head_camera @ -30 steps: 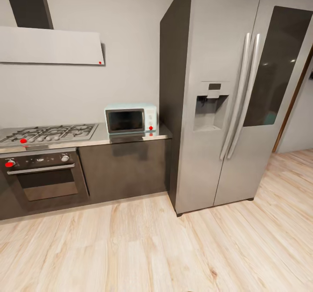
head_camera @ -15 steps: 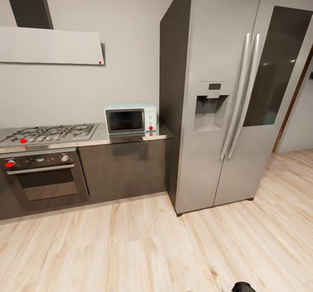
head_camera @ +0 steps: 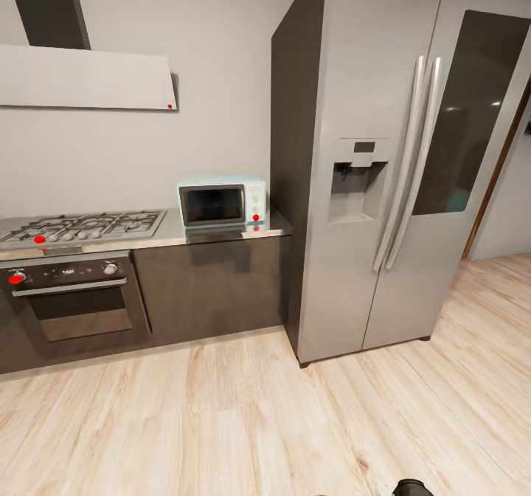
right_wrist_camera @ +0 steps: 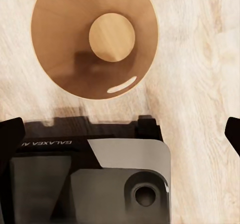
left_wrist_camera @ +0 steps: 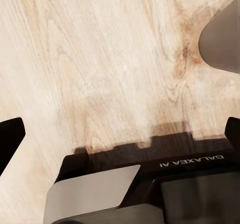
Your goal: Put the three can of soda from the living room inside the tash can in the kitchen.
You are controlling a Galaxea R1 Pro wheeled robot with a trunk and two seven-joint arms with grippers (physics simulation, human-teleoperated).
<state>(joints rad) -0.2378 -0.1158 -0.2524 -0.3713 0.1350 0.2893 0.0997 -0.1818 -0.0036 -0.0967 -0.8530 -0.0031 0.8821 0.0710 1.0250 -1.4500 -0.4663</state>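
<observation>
In the right wrist view I look straight down into the tash can (right_wrist_camera: pixel 60 44), a round bin with a tan-brown inside standing on the light wood floor. Only its pale round bottom shows inside it. My right gripper (right_wrist_camera: pixel 120 134) hangs above and beside the bin, open, its dark fingertips (right_wrist_camera: pixel 10 134) far apart with nothing between them. My left gripper (left_wrist_camera: pixel 120 134) is open too, over bare floor. The cans of soda are out of view. A dark bit of my right arm (head_camera: pixel 410 487) pokes into the head view's lower edge.
Ahead is the kitchen: oven with red knobs (head_camera: pixel 70 300), gas hob (head_camera: pixel 85 225), pale blue microwave (head_camera: pixel 221 202) on the counter, tall steel fridge (head_camera: pixel 391 186). Light wood floor (head_camera: pixel 243 422) stretches in front. My dark base (left_wrist_camera: pixel 190 184) lies under both wrists. A doorway opens at far right.
A dark part of my right arm has come up into the bottom edge of the head view. The kitchen view itself has not shifted.
</observation>
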